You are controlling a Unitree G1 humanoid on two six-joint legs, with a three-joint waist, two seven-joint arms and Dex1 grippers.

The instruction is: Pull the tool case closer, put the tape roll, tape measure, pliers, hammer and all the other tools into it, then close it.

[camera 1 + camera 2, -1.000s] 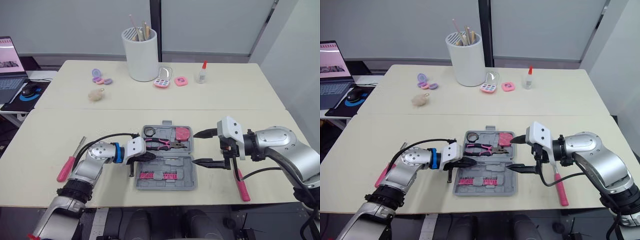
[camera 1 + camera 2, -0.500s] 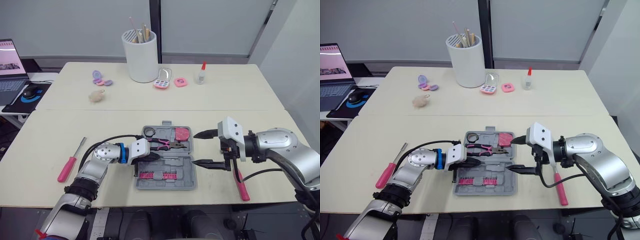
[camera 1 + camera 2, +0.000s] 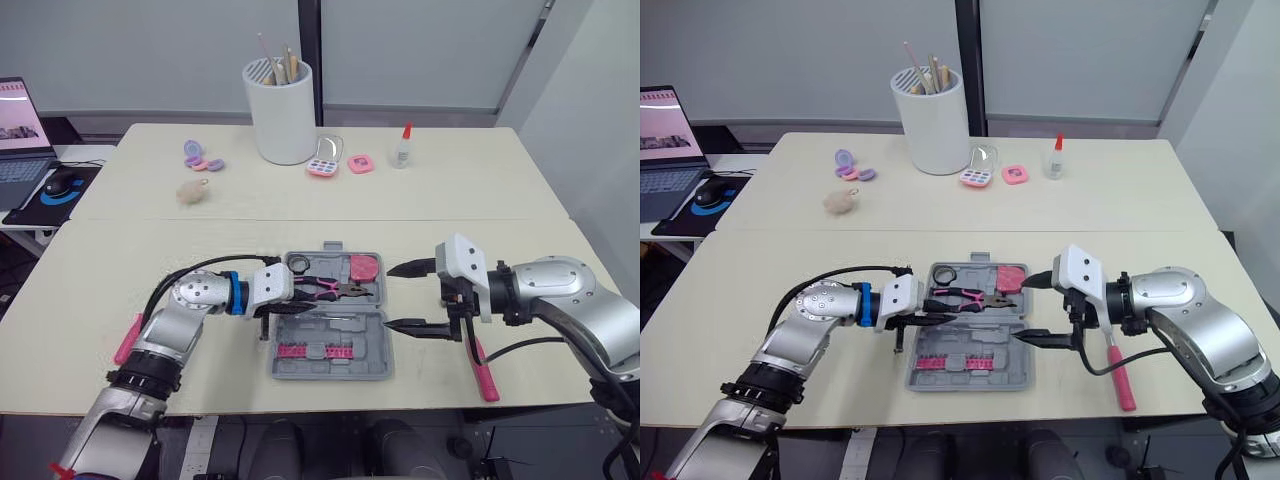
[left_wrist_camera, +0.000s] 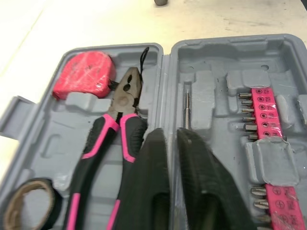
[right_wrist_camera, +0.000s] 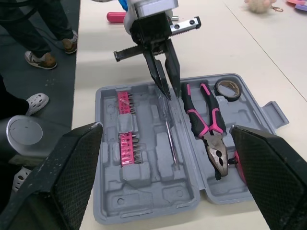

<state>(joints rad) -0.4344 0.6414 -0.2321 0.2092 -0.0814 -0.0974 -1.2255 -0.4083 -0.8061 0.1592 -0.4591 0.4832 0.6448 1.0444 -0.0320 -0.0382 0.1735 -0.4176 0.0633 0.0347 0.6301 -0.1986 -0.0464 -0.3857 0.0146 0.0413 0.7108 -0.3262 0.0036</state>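
A beige table [image 3: 90,290] fills the foreground. At its left, a pink-handled screwdriver [image 3: 127,342] lies partly under the left arm. The left gripper [image 3: 303,308] hovers over the open tool case [image 3: 372,358] at the near centre, its fingers drawn almost together with nothing visible between them. Inside the case lie the tape roll [image 3: 298,263], pliers [image 3: 330,289], tape measure [image 3: 365,267], a thin metal shaft [image 3: 342,317] and pink bit strips [image 3: 315,351]. Just right of the case, the right gripper [image 3: 389,296] is spread wide. Past it, a pink-handled tool [image 3: 484,374] rests on the table.
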